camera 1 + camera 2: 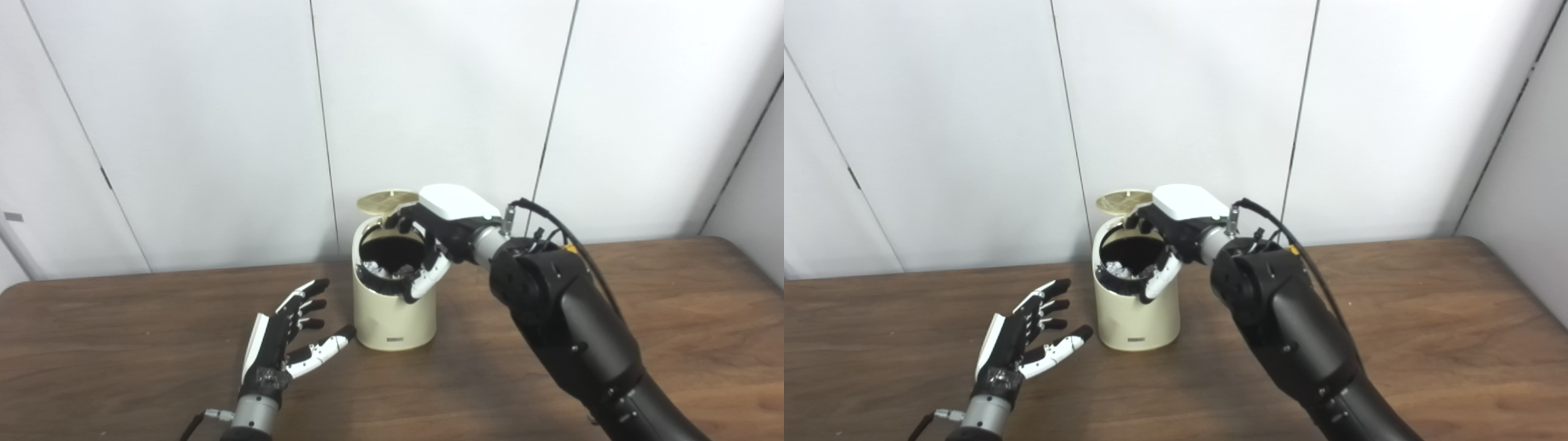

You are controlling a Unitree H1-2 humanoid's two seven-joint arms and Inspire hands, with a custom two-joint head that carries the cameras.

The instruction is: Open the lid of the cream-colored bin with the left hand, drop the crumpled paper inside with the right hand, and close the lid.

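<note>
Left hand [283,343]: you had it low over the table [122,343], palm turned toward the bin, its digits spread apart and clasping nothing; its thumb tip pointed at the bin's base without touching it.
Cream-colored bin [395,312]: it stood upright on the table, just beside your left hand at that hand's 2 o'clock, close to the back edge.
Lid [387,201]: it stood raised at the bin's 12 o'clock, hinged at the rear rim, leaving the dark mouth uncovered.
Crumpled paper [376,267]: you could see pale, creased pieces lying inside the bin, low in the dark mouth along the near rim, at about 7 o'clock of your right hand.
Right hand [436,236]: you held it over the bin's mouth at the bin's 1 o'clock, fingers curled down past the right rim, thumb hanging outside the wall; it clasped nothing that you could see, and the paper lay beneath it, apart from it.
Right arm [569,324]: it rose from the 5 o'clock corner toward the bin.
</note>
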